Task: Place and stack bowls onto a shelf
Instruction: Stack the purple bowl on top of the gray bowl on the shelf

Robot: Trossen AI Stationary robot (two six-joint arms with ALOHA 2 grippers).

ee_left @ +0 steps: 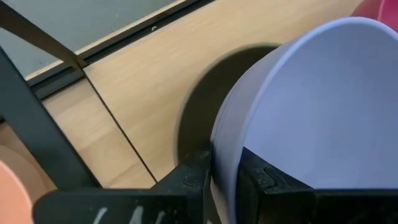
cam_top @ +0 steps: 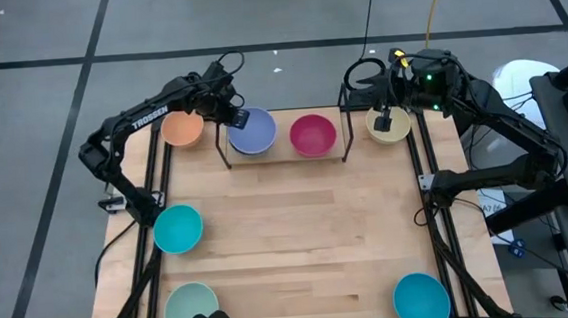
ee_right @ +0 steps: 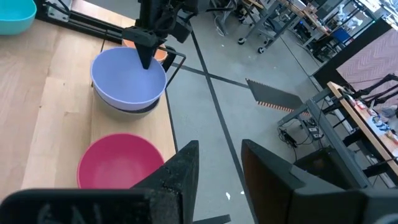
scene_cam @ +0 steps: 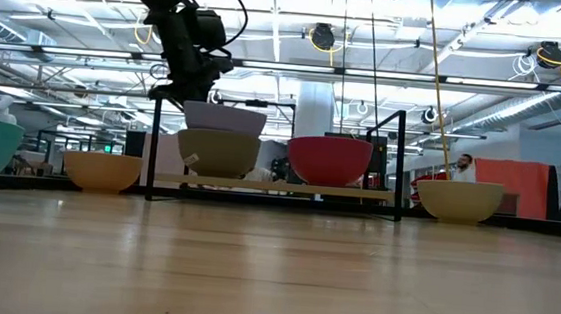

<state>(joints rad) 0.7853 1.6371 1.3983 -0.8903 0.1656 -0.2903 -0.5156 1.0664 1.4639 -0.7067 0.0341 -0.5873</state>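
The shelf [scene_cam: 268, 187] stands at the table's far edge. On it a lavender bowl [cam_top: 254, 133] sits nested in an olive-grey bowl [scene_cam: 217, 154], and a magenta bowl [cam_top: 312, 135] stands on the board beside them. My left gripper [ee_left: 225, 165] slants down at the lavender bowl's far-left rim, slightly open, one finger on either side of the wall. My right gripper [ee_right: 217, 168] hangs open and high above a cream bowl [cam_top: 402, 131] that rests on the table to the right of the shelf. My left gripper stands astride the lavender bowl's rim [ee_left: 227, 140], one finger [ee_left: 261, 180] inside the bowl and one [ee_left: 198, 168] outside, coming from above and the far left. I cannot tell whether the fingers touch the wall. The bowl sits tilted in the olive-grey bowl.
An orange bowl [cam_top: 182, 129] stands left of the shelf. A teal bowl [cam_top: 178, 230] and a mint bowl [cam_top: 190, 306] sit along the table's left side, another teal bowl [cam_top: 420, 300] at the near right. The shelf's black wire uprights [cam_top: 226, 155] flank the stacked bowls.
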